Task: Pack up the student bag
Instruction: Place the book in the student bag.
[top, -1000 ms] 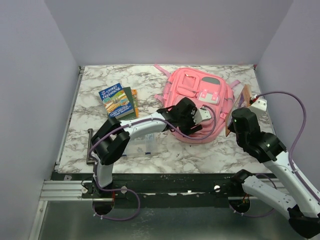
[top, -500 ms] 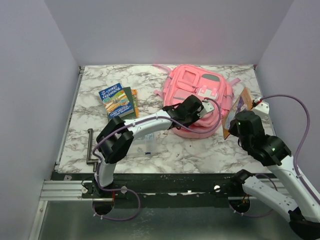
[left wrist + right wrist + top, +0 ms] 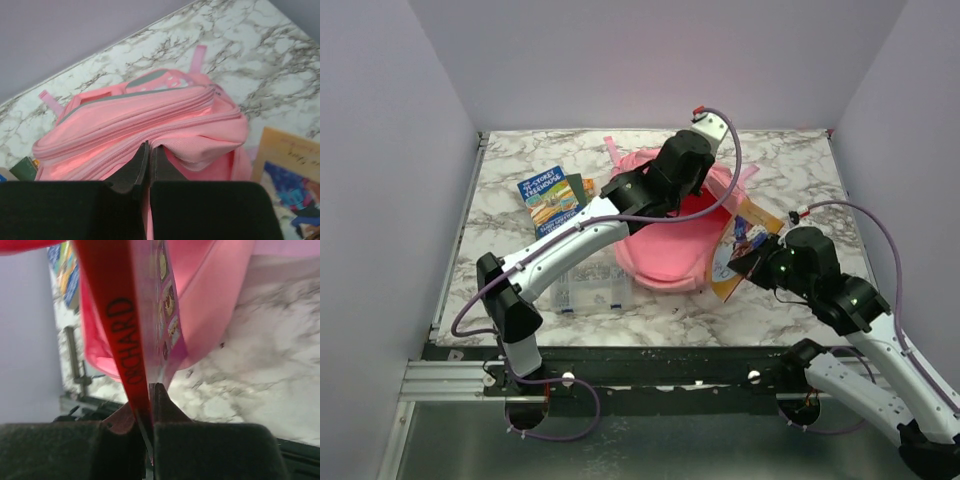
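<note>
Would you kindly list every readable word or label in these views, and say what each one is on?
"ORCHARD": red spine of the picture book in the right gripper.
Picture book's cover print: blurred, unreadable.
Blue book cover title: too small to read.

Pink fabric backpack (image 3: 665, 255), mid-table (image 3: 490, 230), nearer the far edge than the near one. Stands bulged and propped up, not flat. Held up by a pinch of the upper seam in left gripper (image 3: 149, 150). Shows grey strip and front pocket toward far edge. Trails pink straps the same way.
</note>
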You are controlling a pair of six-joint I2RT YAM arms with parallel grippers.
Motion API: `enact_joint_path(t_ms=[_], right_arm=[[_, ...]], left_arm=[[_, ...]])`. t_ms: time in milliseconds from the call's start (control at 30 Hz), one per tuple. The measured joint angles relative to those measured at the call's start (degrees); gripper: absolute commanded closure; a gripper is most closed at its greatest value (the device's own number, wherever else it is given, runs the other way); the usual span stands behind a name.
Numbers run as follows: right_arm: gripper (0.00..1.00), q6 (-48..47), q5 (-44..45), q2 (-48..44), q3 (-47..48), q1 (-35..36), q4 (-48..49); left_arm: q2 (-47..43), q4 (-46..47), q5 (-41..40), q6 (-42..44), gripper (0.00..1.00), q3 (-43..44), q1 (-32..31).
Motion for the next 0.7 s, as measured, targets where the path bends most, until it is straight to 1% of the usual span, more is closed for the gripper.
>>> enact_joint_path(t_ms=[100, 167, 267, 367, 500, 600, 700], right_arm=[[1.0, 3.3, -8.1, -2.2, -3.5, -0.2, 3.3], [1.0, 6.4, -13.2, -3.7, -6.7, -0.3, 6.5], [1.0, 12.5, -19.0, -4.9, -12.0, -0.3, 12.8], [1.0, 18.9, -21.9, -4.8, -16.4, -0.3, 18.6], [1.0, 26.0, -20.3, -4.6, -18.2, -0.3, 22.5], [1.0, 29.0, -14.6, -4.3, -18.3, -0.3, 23.8], [1.0, 32.3, -8.7, -2.4, -20.3, -0.3, 27.8]], left_arm=[[3.0, -5.4, 1.9, -1.8, 1.0, 8.6, -0.3], [5.0, -8.0, 3.6, -2.4, 1.0, 12.0, -0.7], [6.7, -10.1, 6.3, -3.2, 1.0, 13.5, -1.5], [8.1, -11.4, 9.4, -4.3, 1.0, 13.7, -2.2], [9.3, -11.5, 12.2, -5.2, 1.0, 13.7, -3.1], [9.4, -12.1, 12.7, -5.3, 1.0, 13.7, -3.3], [9.4, -12.4, 13.0, -5.4, 1.0, 13.9, -3.4]])
